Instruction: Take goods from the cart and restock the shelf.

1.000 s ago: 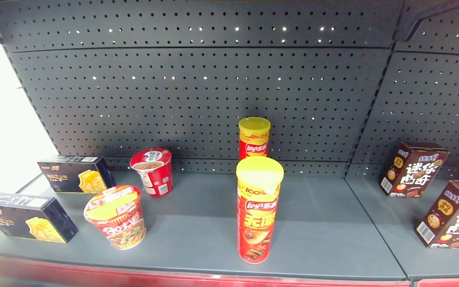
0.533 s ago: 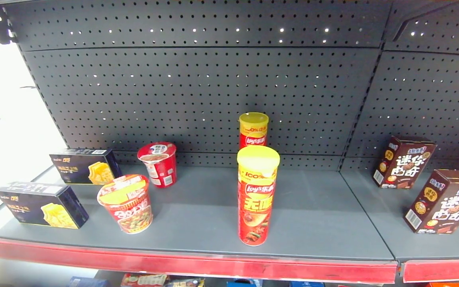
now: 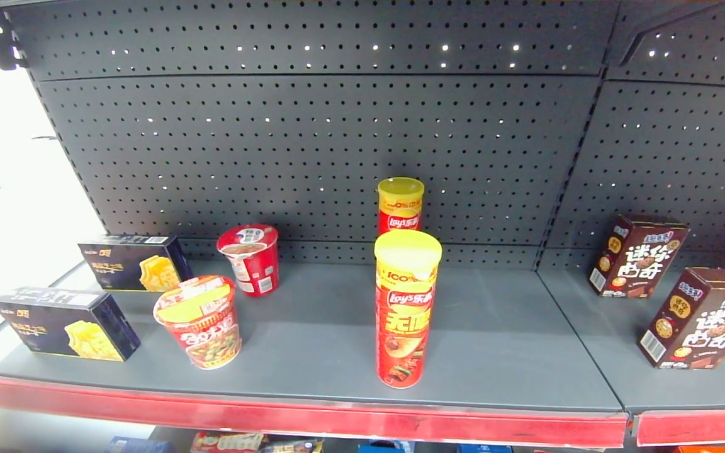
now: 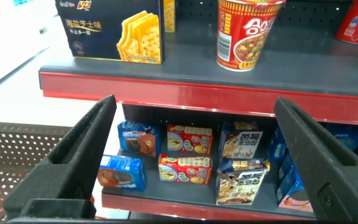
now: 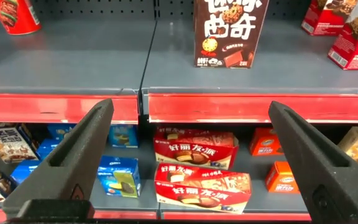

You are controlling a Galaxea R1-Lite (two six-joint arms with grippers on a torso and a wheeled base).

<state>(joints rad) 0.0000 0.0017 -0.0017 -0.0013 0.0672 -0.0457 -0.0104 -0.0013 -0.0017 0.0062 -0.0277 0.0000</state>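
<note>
On the grey shelf [image 3: 494, 340] stand two red chip cans with yellow lids, one in front [image 3: 407, 308] and one behind [image 3: 400, 204]. Left of them are two noodle cups [image 3: 199, 321] [image 3: 249, 258] and two dark cracker boxes [image 3: 67, 322] [image 3: 133, 263]. Brown cookie boxes [image 3: 639, 255] [image 3: 696, 318] stand on the right. My left gripper [image 4: 194, 102] is open and holds nothing, below and in front of the shelf's red edge [image 4: 197, 93]. My right gripper [image 5: 191, 104] is open too, before the red edge [image 5: 253, 107] under a cookie box [image 5: 230, 31].
The shelf's middle right has free room between the cans and the cookie boxes. A lower shelf holds several small snack boxes [image 4: 185, 152] and red boxes [image 5: 194, 146]. A grey perforated panel [image 4: 11, 143] lies low by the left gripper.
The head camera shifted a second ago, bringing the shelf's red front edge and the lower shelf into the picture. The goods have not moved since.
</note>
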